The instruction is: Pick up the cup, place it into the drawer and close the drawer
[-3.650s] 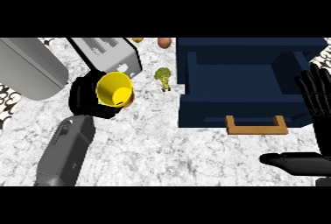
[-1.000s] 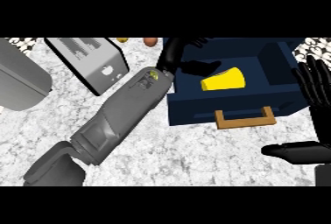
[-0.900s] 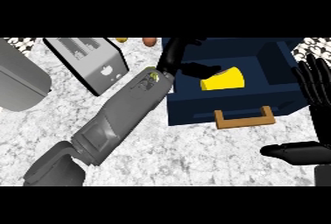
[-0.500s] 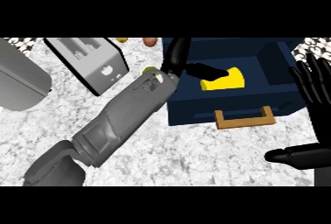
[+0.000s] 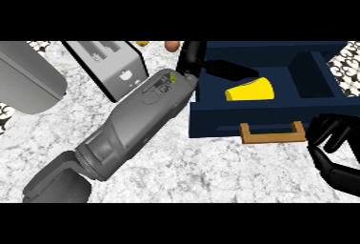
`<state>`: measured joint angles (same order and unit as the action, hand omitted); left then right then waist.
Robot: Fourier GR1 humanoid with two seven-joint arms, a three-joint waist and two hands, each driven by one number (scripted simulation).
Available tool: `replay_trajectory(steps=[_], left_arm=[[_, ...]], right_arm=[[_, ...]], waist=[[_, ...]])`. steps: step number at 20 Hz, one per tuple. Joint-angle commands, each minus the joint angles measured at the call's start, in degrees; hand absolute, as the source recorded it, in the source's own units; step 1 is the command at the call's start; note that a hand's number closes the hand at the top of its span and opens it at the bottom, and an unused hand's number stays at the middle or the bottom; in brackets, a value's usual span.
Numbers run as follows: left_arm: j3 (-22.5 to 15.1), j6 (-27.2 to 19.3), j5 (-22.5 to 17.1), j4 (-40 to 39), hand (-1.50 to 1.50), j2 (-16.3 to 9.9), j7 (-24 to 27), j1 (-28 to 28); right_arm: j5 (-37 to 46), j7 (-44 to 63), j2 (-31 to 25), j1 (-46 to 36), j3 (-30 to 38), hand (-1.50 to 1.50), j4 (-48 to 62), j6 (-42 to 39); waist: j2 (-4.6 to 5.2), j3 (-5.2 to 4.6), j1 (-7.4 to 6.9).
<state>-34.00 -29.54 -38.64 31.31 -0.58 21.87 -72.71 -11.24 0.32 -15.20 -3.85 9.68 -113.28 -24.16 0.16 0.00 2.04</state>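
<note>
Yellow is the colour of the cup [image 5: 250, 90], and it lies on its side inside the open drawer [image 5: 281, 116], left of its middle. The drawer is dark blue and has one undivided space inside. On its front wall there is a tan wooden handle [image 5: 273, 133], which points toward the near edge of the counter [image 5: 211, 171].

The left hand [image 5: 211, 64] is above the far left part of the drawer, at the end of the long grey forearm that crosses the counter from the near left corner. Its black fingers [image 5: 235, 70] are stretched out and lie just beside the upper edge of the cup; whether they touch the cup cannot be told. They are not curled round it.

The right hand [image 5: 336, 147] shows at the right edge of the view, just right of the handle and near the front of the drawer. Its fingers are bent and a little spread, and they hold nothing.

The counter is of white and grey marble. At its far left part stands a grey toaster [image 5: 112, 64], and further left there is a large grey rounded object [image 5: 28, 78]. Behind the toaster, at the far edge, two small things show, one yellow [image 5: 143, 43] and one brown-orange [image 5: 172, 45]; what they are cannot be told.
</note>
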Motion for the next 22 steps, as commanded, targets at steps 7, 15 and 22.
replay_trajectory(steps=[7,15,22], left_arm=[[5.0,1.2,-0.2,10.6,-1.5,-7.9,-6.6,4.2],[7.4,2.9,0.0,25.9,-1.5,-17.3,-9.4,15.5],[8.6,4.2,-0.3,36.0,-1.5,-21.7,-11.5,24.1]], right_arm=[[12.8,2.4,-3.3,2.1,-3.2,1.5,-4.5,-0.2],[28.9,2.4,1.0,-1.0,-10.8,1.5,1.5,6.9],[43.4,-5.6,-2.7,-6.9,-15.3,1.5,15.3,9.8]], waist=[[-0.55,-0.03,-2.65],[-0.62,-0.03,-4.14],[-0.44,0.01,-4.8]])
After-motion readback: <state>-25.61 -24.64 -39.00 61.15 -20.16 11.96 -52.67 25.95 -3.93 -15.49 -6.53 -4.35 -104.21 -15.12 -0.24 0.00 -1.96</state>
